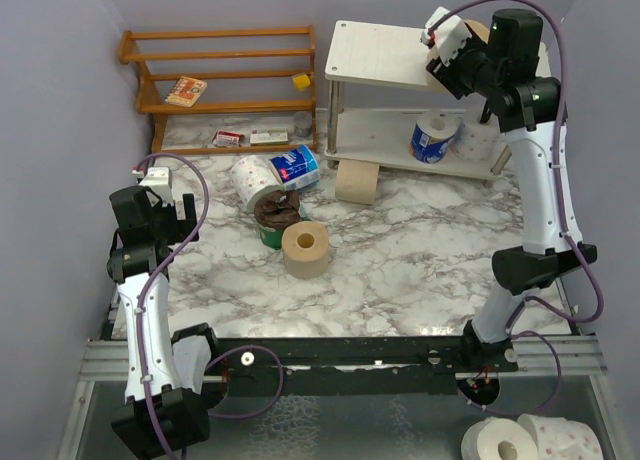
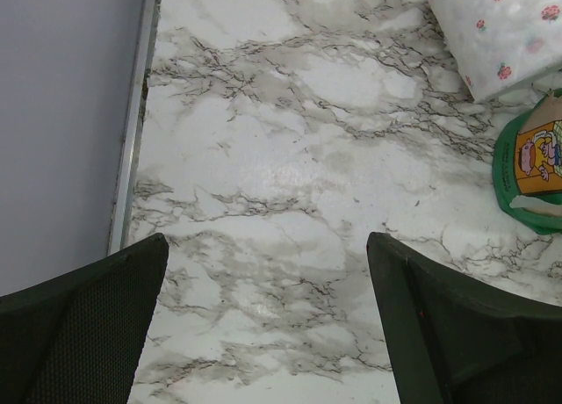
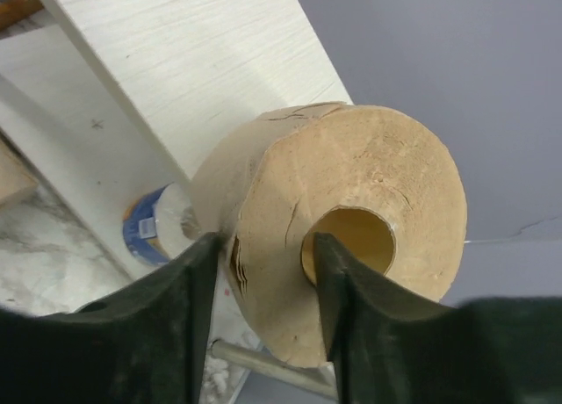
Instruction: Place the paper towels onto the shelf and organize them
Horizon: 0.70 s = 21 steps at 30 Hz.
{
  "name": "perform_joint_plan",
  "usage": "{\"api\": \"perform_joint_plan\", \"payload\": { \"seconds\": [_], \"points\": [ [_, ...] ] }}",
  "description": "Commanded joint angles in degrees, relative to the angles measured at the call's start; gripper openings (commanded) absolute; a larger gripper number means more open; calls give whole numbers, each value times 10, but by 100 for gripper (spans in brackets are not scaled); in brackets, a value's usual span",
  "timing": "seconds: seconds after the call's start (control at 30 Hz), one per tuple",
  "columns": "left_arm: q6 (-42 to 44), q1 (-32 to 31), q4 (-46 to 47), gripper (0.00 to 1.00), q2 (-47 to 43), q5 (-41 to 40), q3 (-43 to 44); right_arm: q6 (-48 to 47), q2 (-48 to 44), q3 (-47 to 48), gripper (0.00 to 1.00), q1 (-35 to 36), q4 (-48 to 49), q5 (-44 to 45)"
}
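Note:
A tan paper towel roll (image 3: 369, 184) lies at the right end of the white shelf's (image 1: 380, 50) top tier. My right gripper (image 3: 266, 241) is open around its wall: one finger in the hollow core, the other just off the dented outer side. A blue-wrapped roll (image 1: 434, 137) and a white pink-dotted roll (image 1: 478, 140) stand on the lower tier. On the table lie two tan rolls (image 1: 306, 248) (image 1: 357, 182), a blue-wrapped roll (image 1: 296, 167) and a pink-dotted roll (image 1: 252, 180). My left gripper (image 2: 268, 241) hangs open over bare marble at the left, holding nothing.
A green and brown snack bag (image 1: 275, 215) sits among the rolls on the table. The orange wooden rack (image 1: 225, 75) stands at the back left with small items on it. Two more rolls (image 1: 525, 438) lie below the table's near right corner. A wall (image 2: 61, 132) borders the left.

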Motion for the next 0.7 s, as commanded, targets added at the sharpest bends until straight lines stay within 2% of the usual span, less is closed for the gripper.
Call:
{"api": "perform_joint_plan", "payload": {
  "seconds": [0.0,0.07,0.1,0.23,0.4,0.53,0.57,0.6,0.67],
  "points": [
    [3,4,7,99,-5,7,-3,-8,31,7,60,-10,27,18],
    [3,4,7,99,-6,7,-3,-11,35,11,74,-10,41,31],
    [3,4,7,99,-5,7,-3,-15,36,6,77,-10,49,36],
    [2,4,7,99,-9,6,-3,-26,32,-25,77,-10,85,55],
    [2,4,7,99,-9,7,-3,-49,6,-104,77,-10,210,87],
    [4,4,7,99,-5,10,-3,-61,27,-76,78,-9,273,109],
    [3,4,7,98,-4,10,-3,-64,37,-58,82,-9,280,113],
    [3,4,7,98,-3,9,-3,-67,47,-36,95,-8,281,116],
    [3,4,7,98,-4,9,-3,-85,67,1,99,1,279,125]
  ]
}}
